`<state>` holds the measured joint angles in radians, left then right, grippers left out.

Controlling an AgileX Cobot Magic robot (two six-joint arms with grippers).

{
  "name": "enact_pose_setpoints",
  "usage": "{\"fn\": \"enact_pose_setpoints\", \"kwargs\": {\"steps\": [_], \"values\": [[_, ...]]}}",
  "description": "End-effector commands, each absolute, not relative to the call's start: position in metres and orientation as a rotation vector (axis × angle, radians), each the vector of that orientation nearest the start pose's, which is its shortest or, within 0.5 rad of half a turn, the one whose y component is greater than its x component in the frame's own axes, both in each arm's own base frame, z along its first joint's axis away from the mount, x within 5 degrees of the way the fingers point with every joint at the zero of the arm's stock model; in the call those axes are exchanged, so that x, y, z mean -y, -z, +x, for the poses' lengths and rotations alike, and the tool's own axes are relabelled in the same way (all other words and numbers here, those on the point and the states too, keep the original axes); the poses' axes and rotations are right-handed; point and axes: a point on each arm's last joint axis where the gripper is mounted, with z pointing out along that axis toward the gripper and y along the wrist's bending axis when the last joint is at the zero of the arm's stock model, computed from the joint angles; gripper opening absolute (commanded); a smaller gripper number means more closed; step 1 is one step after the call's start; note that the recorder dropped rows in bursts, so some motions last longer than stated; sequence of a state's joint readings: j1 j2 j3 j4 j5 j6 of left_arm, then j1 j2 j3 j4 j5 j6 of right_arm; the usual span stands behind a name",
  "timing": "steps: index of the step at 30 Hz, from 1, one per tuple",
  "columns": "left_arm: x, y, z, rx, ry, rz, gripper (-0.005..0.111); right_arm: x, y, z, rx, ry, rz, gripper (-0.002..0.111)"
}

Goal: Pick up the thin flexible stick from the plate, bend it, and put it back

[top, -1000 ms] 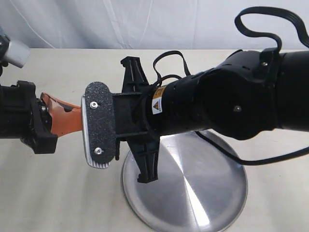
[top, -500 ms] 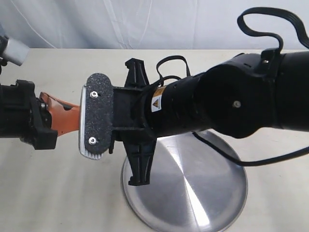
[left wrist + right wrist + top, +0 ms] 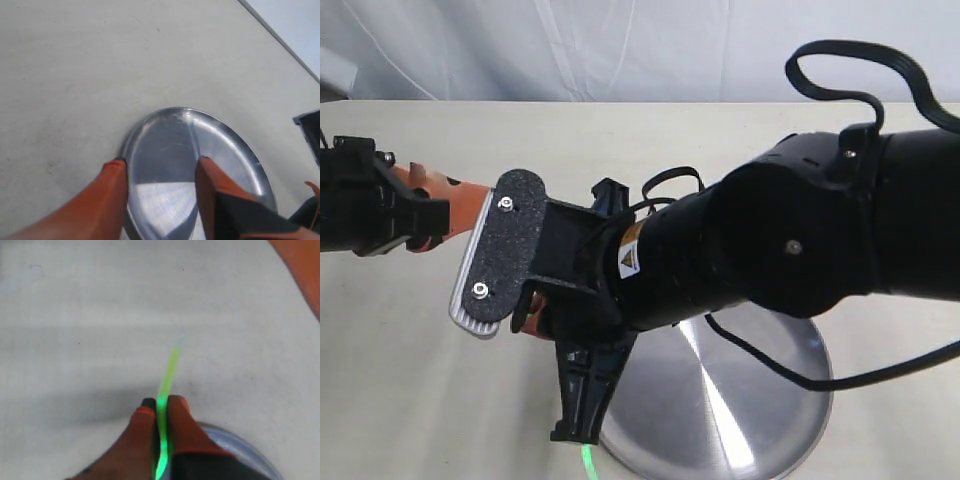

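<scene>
My right gripper [image 3: 161, 407] is pressed together on the thin flexible stick [image 3: 169, 372], its two orange fingertips [image 3: 145, 410] pinching the strand from either side. The stick is off the plate [image 3: 235, 446]. It runs up out of the pinch in a slight curve, and its blurred free end hangs over the bare table [image 3: 75, 315], past the plate's rim. In the exterior view only a short green piece of it [image 3: 585, 462] shows, at the bottom edge under my right arm [image 3: 800, 240] and just beside the plate's rim [image 3: 620, 455].

My left gripper [image 3: 159, 164] is spread, with nothing between its fingers. In its wrist view the plate [image 3: 165, 145] shows through the gap between them, shiny and with nothing lying on it.

In the exterior view my right arm stands in the way. Its thick black body reaches across the middle and hides much of the plate [image 3: 740, 400], my right fingertips and the tips of my left gripper [image 3: 430, 190]. A flat gritty black pad [image 3: 505, 255] with two screws sits at its front, close to the left gripper's orange fingers. A black cable [image 3: 840, 60] loops above the arm, and another runs across the plate. A white curtain [image 3: 620, 50] hangs behind the table [image 3: 420, 400].
</scene>
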<state>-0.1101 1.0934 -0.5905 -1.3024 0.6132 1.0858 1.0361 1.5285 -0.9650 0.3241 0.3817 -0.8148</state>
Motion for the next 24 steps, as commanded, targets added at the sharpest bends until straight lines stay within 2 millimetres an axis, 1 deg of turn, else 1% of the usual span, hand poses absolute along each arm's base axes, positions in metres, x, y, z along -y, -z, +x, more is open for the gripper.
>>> {"fn": "enact_pose_setpoints", "kwargs": {"steps": [1,3,6,7,10,11,14,16,17,19,22,24], "values": [[0.064,-0.266,0.205,-2.166,0.693,0.163,0.036,-0.276,-0.242,0.157,-1.796,-0.342,-1.686,-0.001],[0.059,-0.264,0.206,-2.192,0.632,0.111,0.028,-0.273,-0.245,0.159,-1.868,-0.326,-1.598,-0.001],[0.053,-0.259,0.207,-2.237,0.549,0.053,0.003,-0.260,-0.254,0.173,-1.994,-0.308,-1.380,-0.001],[0.051,-0.258,0.207,-2.251,0.522,0.054,0.000,-0.254,-0.259,0.178,-2.024,-0.309,-1.307,-0.001],[0.048,-0.255,0.206,-2.288,0.481,0.047,0.000,-0.228,-0.270,0.199,-2.166,-0.326,-1.021,-0.001],[0.048,-0.254,0.206,-2.293,0.476,0.042,0.000,-0.216,-0.271,0.208,-2.227,-0.315,-0.921,-0.001],[0.048,-0.254,0.205,-2.297,0.478,0.044,0.000,-0.179,-0.267,0.229,-2.394,-0.228,-0.732,-0.001],[0.048,-0.254,0.205,-2.298,0.483,0.041,0.000,-0.159,-0.262,0.239,-2.498,-0.198,-0.622,-0.001],[0.048,-0.254,0.205,-2.298,0.485,0.039,0.000,-0.150,-0.259,0.242,-2.537,-0.182,-0.589,-0.001],[0.048,-0.254,0.205,-2.297,0.489,0.035,0.000,-0.146,-0.254,0.246,-2.566,-0.168,-0.609,-0.001],[0.049,-0.254,0.205,-2.302,0.493,0.038,0.000,-0.150,-0.245,0.247,-2.595,-0.189,-0.667,-0.001],[0.049,-0.254,0.204,-2.308,0.497,0.044,0.000,-0.156,-0.235,0.248,-2.624,-0.225,-0.718,-0.001]]}}
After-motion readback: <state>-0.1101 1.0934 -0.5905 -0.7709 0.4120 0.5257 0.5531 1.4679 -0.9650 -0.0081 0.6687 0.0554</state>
